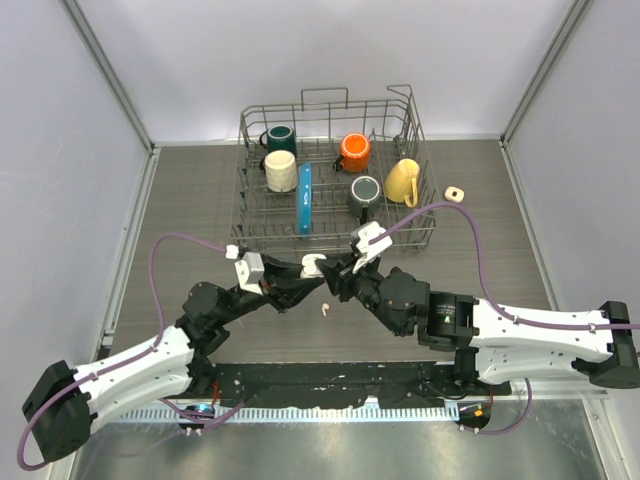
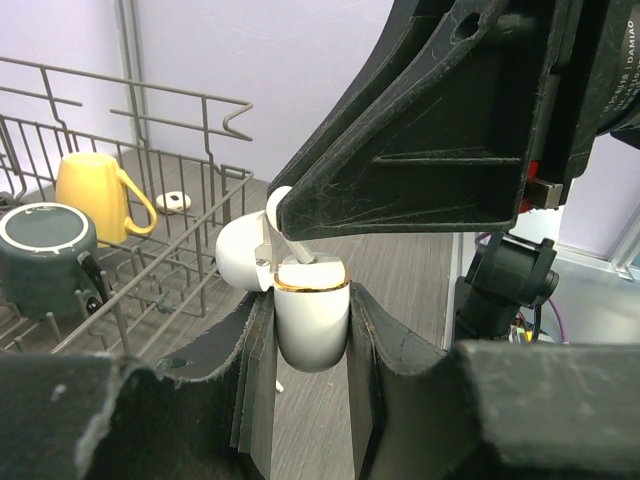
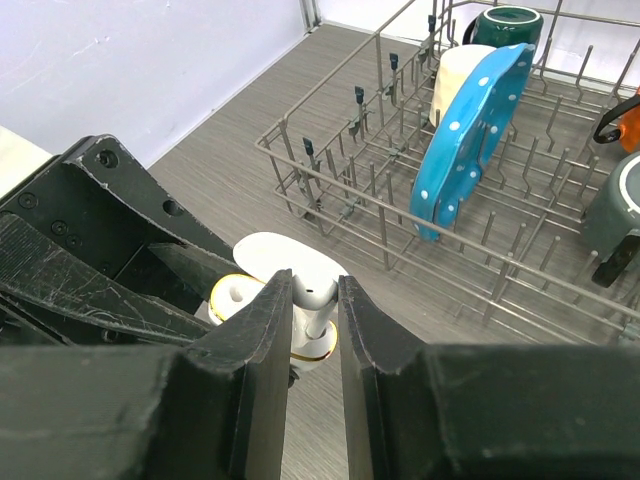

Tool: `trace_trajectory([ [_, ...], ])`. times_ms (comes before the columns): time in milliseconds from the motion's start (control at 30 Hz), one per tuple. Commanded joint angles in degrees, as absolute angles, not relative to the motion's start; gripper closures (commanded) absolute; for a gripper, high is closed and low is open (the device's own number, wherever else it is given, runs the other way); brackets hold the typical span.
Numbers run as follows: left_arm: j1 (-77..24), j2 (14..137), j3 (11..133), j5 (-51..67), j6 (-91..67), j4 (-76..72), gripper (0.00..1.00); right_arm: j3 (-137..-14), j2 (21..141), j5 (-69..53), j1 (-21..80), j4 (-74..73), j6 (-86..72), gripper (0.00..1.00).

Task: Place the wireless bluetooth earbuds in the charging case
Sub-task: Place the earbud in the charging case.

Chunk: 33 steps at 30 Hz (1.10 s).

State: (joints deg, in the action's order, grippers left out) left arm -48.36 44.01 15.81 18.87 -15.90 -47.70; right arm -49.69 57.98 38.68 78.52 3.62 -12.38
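Earbud (image 3: 315, 293) meets charging case (image 2: 312, 330): my right gripper (image 3: 312, 285) is closed on the bud, its stem pointing down at the mouth of the open case. My left gripper (image 2: 310, 300) clamps the case's body above the tabletop (image 1: 190, 190), just in front of the dish rack (image 1: 330, 105). Insertion looks to be in hand. I judge the next move calls for a straight, gentle push into the socket, then release. A second earbud (image 1: 325, 310) lies loose on the tabletop nearby.
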Motion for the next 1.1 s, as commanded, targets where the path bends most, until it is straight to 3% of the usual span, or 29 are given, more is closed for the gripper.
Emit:
trace_trajectory([
  [0, -48.34, 42.28, 16.44, 14.60, -14.33, -53.61, 1.00, -50.54, 57.83, 35.86, 79.01, 0.35, -13.62, 0.99],
  [1067, -48.25, 42.10, 15.21, 10.46, -12.83, -55.81, 1.00, -51.68, 59.41, 35.94, 79.01, 0.44, -14.59, 0.99],
])
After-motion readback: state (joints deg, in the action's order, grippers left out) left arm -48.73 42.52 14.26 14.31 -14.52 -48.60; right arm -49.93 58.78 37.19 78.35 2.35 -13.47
